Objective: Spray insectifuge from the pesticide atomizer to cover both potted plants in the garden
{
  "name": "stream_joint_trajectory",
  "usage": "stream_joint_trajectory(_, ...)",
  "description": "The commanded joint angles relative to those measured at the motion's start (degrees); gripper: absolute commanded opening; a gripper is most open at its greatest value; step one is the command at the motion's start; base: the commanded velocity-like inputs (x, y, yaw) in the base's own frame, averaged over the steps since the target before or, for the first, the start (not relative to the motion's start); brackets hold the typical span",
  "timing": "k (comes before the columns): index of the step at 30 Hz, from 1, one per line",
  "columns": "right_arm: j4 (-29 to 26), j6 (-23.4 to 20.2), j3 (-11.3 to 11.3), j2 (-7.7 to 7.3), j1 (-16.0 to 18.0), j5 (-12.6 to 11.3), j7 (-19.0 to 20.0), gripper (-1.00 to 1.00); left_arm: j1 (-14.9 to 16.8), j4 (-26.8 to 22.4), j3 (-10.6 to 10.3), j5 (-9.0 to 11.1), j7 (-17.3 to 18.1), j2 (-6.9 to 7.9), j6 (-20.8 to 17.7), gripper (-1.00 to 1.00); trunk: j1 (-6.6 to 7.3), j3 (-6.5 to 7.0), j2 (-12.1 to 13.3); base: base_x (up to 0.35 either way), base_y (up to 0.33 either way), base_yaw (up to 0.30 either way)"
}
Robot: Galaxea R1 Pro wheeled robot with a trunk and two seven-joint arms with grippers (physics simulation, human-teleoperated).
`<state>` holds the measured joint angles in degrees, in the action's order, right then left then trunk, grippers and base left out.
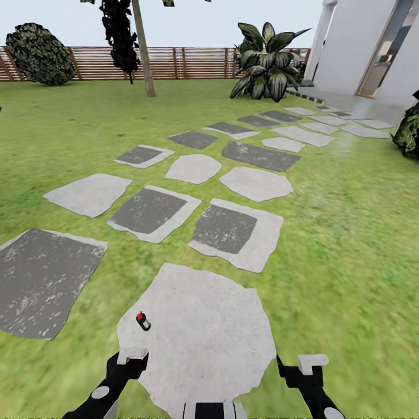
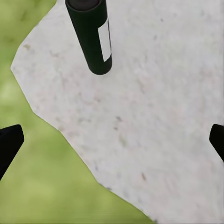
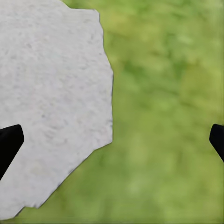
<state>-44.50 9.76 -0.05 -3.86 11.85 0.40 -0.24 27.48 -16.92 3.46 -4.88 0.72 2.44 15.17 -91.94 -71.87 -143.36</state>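
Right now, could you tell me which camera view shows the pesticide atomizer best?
The left wrist view: the pesticide atomizer looms large, dark body and white label clear. The head view shows it tiny, red-topped.

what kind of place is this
A back garden, most likely beside a house: lawn crossed by grey stepping stones, a slatted wooden fence at the far edge, and a big leafy plant near a white wall.

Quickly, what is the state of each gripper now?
Left gripper: open, holding nothing; pesticide atomizer stands ahead on the stepping stone.
Right gripper: open, holding nothing.
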Motion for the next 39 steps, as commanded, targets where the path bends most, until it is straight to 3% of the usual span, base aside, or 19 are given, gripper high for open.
stream_joint_trajectory(1, 0.03, 0.17, -0.02, 0.0, 0.02, 0.04, -0.02, 1.0, 0.03, 0.05, 0.35, -0.54, 0.08, -0.04, 0.19, 1.0, 0.01, -0.13, -0.01, 0.0, 0.0, 0.0)
stream_joint_trajectory(39, -0.29, 0.25, 0.04, 0.0, 0.02, 0.04, -0.02, 1.0, 0.03, 0.04, 0.42, -0.57, 0.08, -0.38, 0.21, 1.0, 0.01, -0.37, -0.01, 0.131, 0.024, 0.0)
